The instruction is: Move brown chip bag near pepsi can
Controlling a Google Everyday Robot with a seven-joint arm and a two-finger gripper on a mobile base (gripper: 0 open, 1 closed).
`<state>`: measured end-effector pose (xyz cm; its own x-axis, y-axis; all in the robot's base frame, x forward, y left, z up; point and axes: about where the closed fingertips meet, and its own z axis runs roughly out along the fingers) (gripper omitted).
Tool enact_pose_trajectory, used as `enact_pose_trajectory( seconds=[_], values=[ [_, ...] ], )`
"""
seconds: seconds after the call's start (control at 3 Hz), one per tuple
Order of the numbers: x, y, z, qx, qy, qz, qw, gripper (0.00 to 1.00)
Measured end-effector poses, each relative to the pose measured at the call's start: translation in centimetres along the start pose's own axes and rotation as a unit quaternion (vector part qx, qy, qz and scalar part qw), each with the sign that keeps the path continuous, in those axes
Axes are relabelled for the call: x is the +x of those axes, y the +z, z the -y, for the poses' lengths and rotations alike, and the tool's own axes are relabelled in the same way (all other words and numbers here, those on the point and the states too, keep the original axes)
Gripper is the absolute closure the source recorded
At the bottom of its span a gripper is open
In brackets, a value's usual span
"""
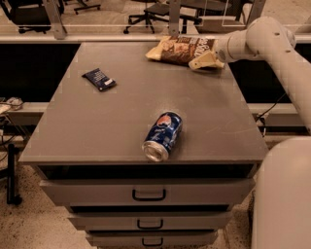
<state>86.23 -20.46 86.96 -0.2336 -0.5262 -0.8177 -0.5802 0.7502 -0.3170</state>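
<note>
The brown chip bag (pixel 181 49) lies flat at the far right of the grey table top (pixel 121 121), its dark panel facing up. The pepsi can (pixel 163 135) lies on its side near the front middle of the table, with its silver end toward the front edge. My gripper (pixel 206 61) is at the bag's right end, low over the table and touching or just beside the bag. The white arm (pixel 262 39) reaches in from the right. The bag and the can are far apart.
A small dark blue flat packet (pixel 99 79) lies at the left rear of the table. Drawers (pixel 148 194) are below the front edge. Office chairs (pixel 146 12) stand behind the table. A large white part of the robot (pixel 284 194) fills the lower right corner.
</note>
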Motion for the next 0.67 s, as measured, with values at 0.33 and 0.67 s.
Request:
enact_pose_trajectory(
  seconds=[0.33,0.67],
  values=[
    [0.34,0.86,0.29,0.002,0.006,0.004,1.0,0.38],
    [0.35,1.06,0.39,0.002,0.007,0.009,0.9999,0.62]
  ],
)
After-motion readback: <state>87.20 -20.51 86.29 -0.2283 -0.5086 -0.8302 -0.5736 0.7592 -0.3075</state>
